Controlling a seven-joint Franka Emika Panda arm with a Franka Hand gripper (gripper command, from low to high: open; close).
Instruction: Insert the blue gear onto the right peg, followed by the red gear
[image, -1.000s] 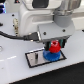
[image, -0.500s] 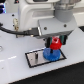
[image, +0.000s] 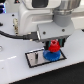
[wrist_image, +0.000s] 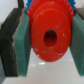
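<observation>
- The pincer (image: 53, 46) was closed on the red gear (image: 53, 47), its pads (wrist_image: 21, 47) pressed flat against the smooth hub on both sides.
- The red gear hung directly above the blue gear (image: 50, 55), which already sat on the grey plate (image: 35, 58) (the right peg itself was hidden).
- The coming move looked like a straight descent, bore axis upright.

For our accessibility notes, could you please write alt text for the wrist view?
Close-up of the red gear, its smooth hub and central hole facing the camera, clamped between the two teal pads of the robot's claw. A pale surface lies below, out of focus.
</observation>
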